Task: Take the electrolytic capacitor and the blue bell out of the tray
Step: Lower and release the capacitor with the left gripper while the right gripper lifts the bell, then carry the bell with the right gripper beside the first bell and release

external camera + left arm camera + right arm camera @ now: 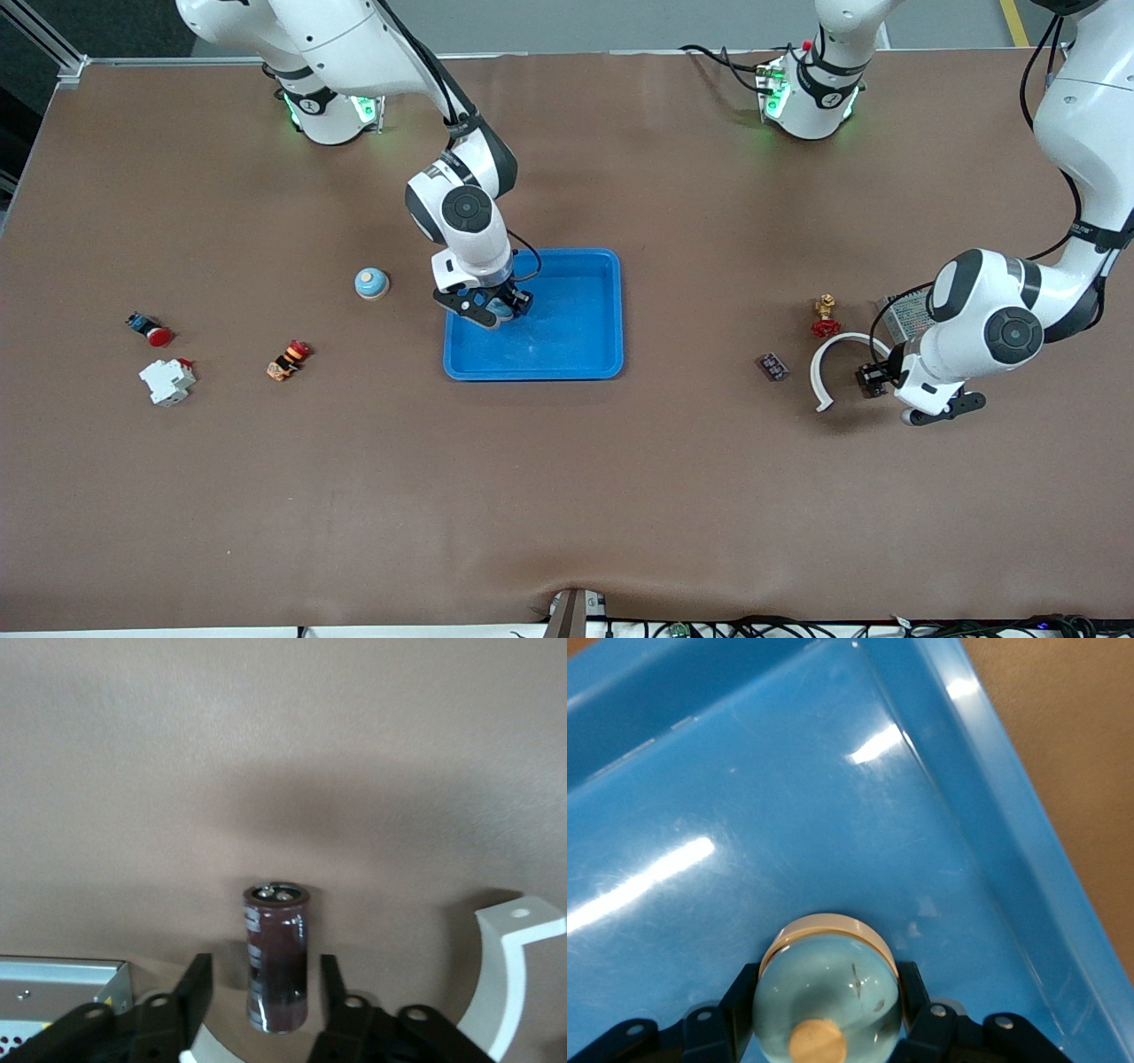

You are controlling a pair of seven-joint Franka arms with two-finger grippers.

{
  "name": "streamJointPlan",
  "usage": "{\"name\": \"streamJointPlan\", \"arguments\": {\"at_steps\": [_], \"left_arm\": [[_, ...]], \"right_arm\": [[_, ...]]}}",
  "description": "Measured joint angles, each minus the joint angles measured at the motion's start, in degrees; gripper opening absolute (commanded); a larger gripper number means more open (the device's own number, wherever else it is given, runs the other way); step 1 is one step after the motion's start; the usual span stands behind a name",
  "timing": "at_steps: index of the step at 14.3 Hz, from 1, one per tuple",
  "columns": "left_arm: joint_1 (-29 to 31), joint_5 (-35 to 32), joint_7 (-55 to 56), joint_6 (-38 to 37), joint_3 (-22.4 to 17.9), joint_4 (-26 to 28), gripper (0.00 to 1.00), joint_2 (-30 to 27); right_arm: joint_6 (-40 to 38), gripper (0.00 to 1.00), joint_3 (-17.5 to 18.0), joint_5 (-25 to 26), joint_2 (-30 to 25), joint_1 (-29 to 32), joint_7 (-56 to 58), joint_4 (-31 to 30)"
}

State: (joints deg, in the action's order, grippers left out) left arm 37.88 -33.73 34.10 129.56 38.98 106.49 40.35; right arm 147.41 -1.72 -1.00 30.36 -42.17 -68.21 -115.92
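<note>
A dark maroon capacitor [276,957] stands upright on the brown table, between the fingers of my left gripper [266,979]. The fingers stand apart from it on both sides, so that gripper is open. In the front view the left gripper [874,377] is low at the left arm's end of the table and covers the capacitor. My right gripper [828,973] is shut on a light blue bell with a tan knob [828,992]. It holds the bell low over the blue tray [983,833]. In the front view the right gripper [485,307] is over the tray [576,354].
A second light blue bell [372,283] sits beside the tray toward the right arm's end. A white arc piece [837,359] [509,966], a red valve [826,317], a small dark chip [772,366] and a grey box [904,315] lie round the left gripper. A red button [152,330], a white breaker [166,381] and an orange part [288,359] lie at the right arm's end.
</note>
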Motion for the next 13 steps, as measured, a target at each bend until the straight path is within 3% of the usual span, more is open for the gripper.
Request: {"name": "streamJointPlan", "arguments": {"at_steps": [4,7,13], "left_arm": [[0.01,0.0,0.0,0.11,2.07,-1.49,1.0,-3.0],[0.0,0.0,0.0,-0.31,5.2,-2.92,1.0,-6.24],[-0.13,0.0,-0.07,-12.93,12.42,-12.26,1.0,-8.95]], "right_arm": [[-10.14,0.0,-0.29,0.06,-4.33,1.98,3.37,2.31],[-15.48,0.0,-0.48,0.06,-7.99,7.01,11.62,2.73],[-14.07,0.0,-0.75,0.07,-8.18,18.42,27.91,1.65]]}}
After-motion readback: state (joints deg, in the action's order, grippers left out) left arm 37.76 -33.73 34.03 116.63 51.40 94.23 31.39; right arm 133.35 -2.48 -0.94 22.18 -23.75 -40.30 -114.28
